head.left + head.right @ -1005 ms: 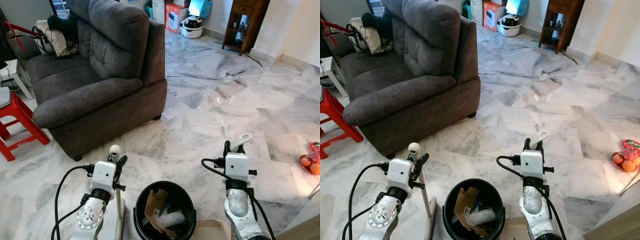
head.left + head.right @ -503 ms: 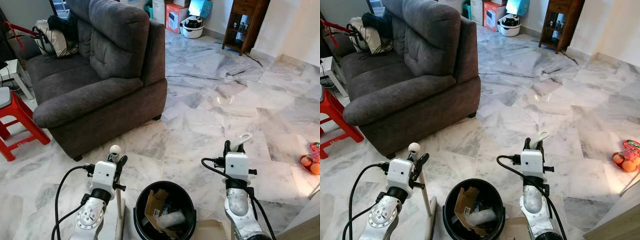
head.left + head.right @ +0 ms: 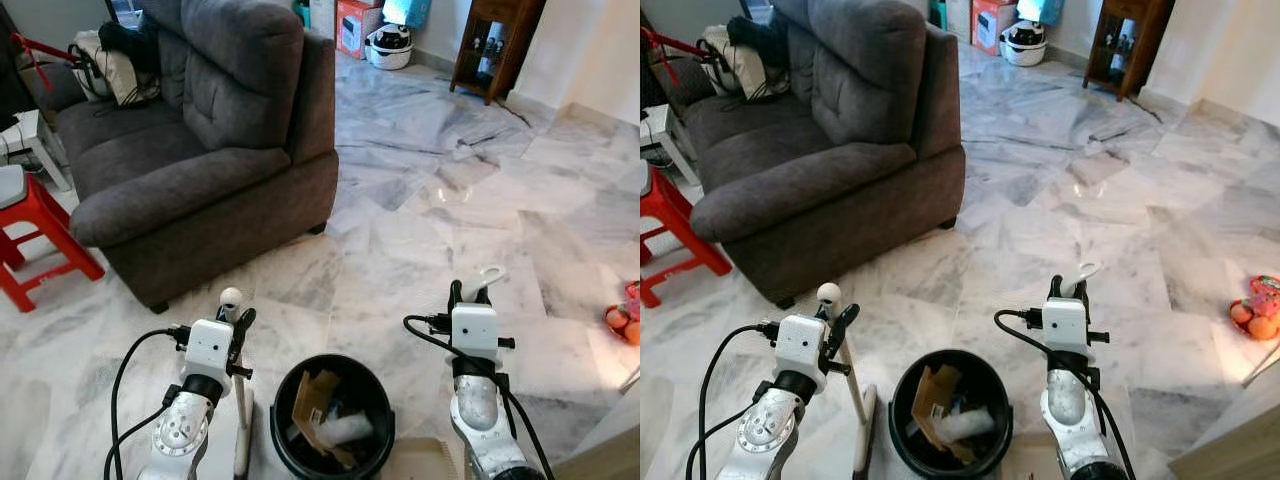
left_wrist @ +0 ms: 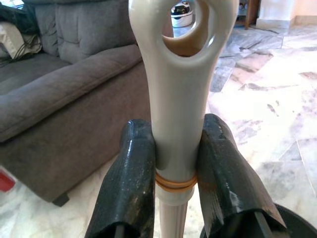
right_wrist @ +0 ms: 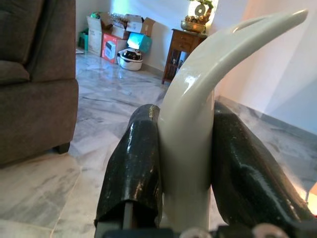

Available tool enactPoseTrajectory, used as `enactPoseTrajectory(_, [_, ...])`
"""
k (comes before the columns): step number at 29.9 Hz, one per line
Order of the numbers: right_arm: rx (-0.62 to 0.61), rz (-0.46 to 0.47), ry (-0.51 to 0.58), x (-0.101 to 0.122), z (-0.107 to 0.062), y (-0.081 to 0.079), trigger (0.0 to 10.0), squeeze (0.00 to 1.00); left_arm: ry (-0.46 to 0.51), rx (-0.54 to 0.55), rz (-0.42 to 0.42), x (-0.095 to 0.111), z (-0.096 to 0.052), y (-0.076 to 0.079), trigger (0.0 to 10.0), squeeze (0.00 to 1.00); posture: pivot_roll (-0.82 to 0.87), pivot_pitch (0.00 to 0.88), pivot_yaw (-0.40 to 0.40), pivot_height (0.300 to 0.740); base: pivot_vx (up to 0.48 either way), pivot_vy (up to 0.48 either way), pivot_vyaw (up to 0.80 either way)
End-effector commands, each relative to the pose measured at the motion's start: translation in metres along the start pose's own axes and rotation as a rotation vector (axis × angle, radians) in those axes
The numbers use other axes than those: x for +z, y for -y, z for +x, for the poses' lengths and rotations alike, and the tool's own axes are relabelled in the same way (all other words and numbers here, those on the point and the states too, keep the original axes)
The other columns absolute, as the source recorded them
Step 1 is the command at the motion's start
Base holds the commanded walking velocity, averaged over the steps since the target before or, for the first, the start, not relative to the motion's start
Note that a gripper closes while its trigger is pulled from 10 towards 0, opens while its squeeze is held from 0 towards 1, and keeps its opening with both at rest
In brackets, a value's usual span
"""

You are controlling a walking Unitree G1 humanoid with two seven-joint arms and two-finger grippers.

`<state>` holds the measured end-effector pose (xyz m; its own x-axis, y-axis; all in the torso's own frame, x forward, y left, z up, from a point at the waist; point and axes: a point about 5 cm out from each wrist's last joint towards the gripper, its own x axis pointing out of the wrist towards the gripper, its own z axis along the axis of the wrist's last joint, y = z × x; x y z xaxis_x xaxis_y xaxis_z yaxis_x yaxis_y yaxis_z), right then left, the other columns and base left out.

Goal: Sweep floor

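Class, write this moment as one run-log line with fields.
left tool: shut on broom handle | right tool: shut on dustpan handle | black bin: between arms, holds cardboard scraps | sofa: ahead-left

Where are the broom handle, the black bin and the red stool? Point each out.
broom handle (image 4: 177, 119): left wrist view, on the cream shaft clamped between the black fingers.
black bin (image 3: 286, 385): left eye view, on its left rim.
red stool (image 3: 28, 206): left eye view, on the seat's front edge.
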<state>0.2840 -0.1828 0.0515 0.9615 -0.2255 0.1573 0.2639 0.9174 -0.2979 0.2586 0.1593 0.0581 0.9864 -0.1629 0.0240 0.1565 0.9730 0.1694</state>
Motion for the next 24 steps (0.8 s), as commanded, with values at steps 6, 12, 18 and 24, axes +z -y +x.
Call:
enactPoseTrajectory(6, [-0.008, 0.006, 0.003, 0.0001, 0.0008, 0.0020, 10.0, 0.00, 0.024, -0.002, 0.015, 0.0043, 0.0021, -0.0019, 10.0, 0.00, 0.10, 0.001, 0.064, 0.740, -0.306, 0.000, 0.00])
enactPoseTrajectory(12, [-0.003, 0.011, 0.002, -0.0003, -0.0001, 0.0008, 10.0, 0.00, 0.023, 0.000, 0.013, 0.0041, 0.0026, -0.0011, 10.0, 0.00, 0.10, 0.002, 0.061, 0.740, -0.303, 0.000, 0.00])
enactPoseTrajectory(18, [0.002, 0.014, 0.003, -0.0002, -0.0001, 0.0005, 10.0, 0.00, 0.024, 0.001, 0.012, 0.0042, 0.0028, -0.0006, 10.0, 0.00, 0.10, 0.003, 0.059, 0.740, -0.300, 0.000, 0.00])
enactPoseTrajectory(24, [0.003, 0.014, 0.002, -0.0002, 0.0000, 0.0005, 10.0, 0.00, 0.026, 0.002, 0.010, 0.0045, 0.0029, -0.0001, 10.0, 0.00, 0.10, 0.003, 0.056, 0.740, -0.299, 0.000, 0.00])
